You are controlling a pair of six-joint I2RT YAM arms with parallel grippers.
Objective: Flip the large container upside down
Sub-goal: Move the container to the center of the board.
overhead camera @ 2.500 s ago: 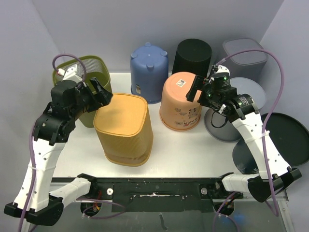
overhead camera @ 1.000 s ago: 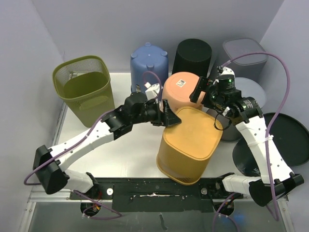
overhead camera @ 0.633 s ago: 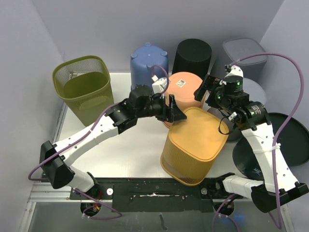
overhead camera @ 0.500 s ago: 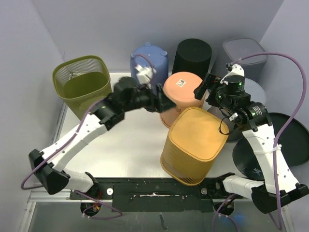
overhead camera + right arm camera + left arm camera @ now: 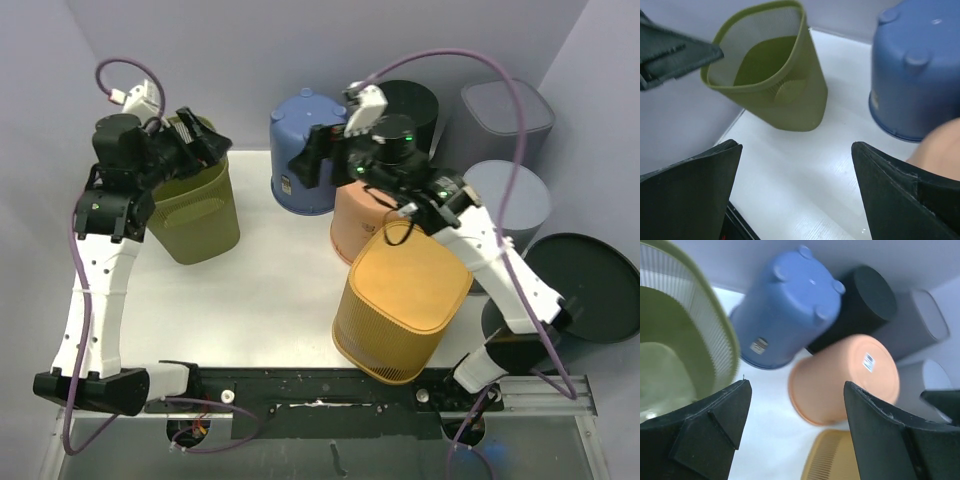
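Left arm [image 5: 95, 290] has swung back above green basket [image 5: 195, 218], fingers [image 5: 700, 435] apart.

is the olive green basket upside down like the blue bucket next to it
No, the olive green basket stands upright, its open mouth facing up so its inside shows, while the blue bucket sits bottom up.
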